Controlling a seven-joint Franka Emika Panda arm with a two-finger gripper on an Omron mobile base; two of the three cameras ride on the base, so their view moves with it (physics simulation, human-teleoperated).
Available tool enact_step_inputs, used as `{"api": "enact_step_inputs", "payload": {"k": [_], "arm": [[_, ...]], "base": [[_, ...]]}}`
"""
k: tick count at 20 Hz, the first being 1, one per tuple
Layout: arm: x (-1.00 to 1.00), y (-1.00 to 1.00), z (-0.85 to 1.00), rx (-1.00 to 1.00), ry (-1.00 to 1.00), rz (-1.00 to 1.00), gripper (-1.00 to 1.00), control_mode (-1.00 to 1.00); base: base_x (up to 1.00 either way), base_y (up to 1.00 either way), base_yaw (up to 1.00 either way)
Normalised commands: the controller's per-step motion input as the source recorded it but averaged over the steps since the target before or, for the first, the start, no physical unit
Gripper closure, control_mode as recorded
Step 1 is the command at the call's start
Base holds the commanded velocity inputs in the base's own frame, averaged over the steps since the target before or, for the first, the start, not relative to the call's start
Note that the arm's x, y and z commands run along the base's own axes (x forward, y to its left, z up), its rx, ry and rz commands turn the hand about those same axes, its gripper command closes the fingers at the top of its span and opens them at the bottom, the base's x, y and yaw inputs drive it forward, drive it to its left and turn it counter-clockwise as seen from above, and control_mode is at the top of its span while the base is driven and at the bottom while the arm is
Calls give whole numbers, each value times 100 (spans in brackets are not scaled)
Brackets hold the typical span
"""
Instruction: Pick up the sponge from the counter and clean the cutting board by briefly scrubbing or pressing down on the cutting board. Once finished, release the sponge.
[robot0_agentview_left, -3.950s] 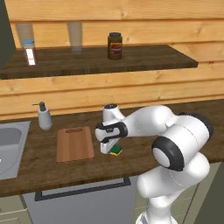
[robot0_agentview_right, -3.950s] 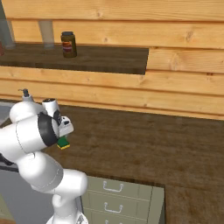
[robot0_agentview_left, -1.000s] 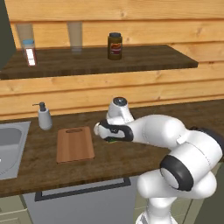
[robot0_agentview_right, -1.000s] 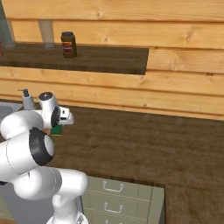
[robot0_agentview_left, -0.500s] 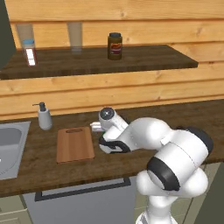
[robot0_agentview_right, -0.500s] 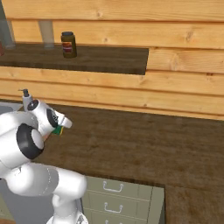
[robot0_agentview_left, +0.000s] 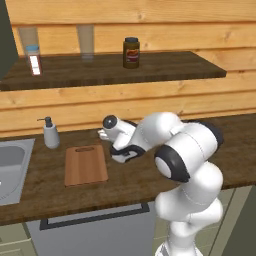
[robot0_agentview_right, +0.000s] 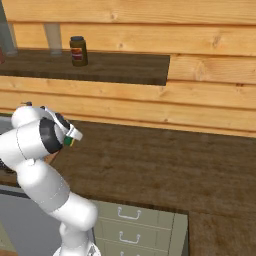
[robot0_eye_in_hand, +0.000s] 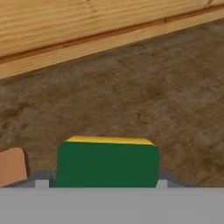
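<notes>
My gripper is shut on the sponge, whose dark green face fills the space between the fingertips, with a yellow edge along its top. From the right base view the sponge shows as a small green and yellow block at the hand's tip. The gripper hangs low over the counter, just off the far right corner of the cutting board, and points toward the back wall. A corner of the cutting board shows at the hand view's lower left.
A soap dispenser stands behind the board, and the steel sink lies to its left. The wall shelf carries a dark jar, a glass and a bottle. Bare counter stretches to the right.
The arm has folded in, and the hand has turned and shifted a little left toward the board's far right corner. The sponge stays in the gripper.
</notes>
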Motion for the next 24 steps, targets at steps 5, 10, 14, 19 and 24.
{"api": "enact_step_inputs", "payload": {"k": [5,10,14,19,24], "arm": [[67,29,0,0,0,-11,100,-100],[58,39,-14,0,-4,-1,100,-100],[47,42,-23,0,-3,-1,100,-100],[35,24,-17,0,0,0,100,-100],[14,12,-18,0,-6,0,100,-100]], "base": [[0,0,0],[0,0,0],[0,0,0],[0,0,0],[0,0,0]]}}
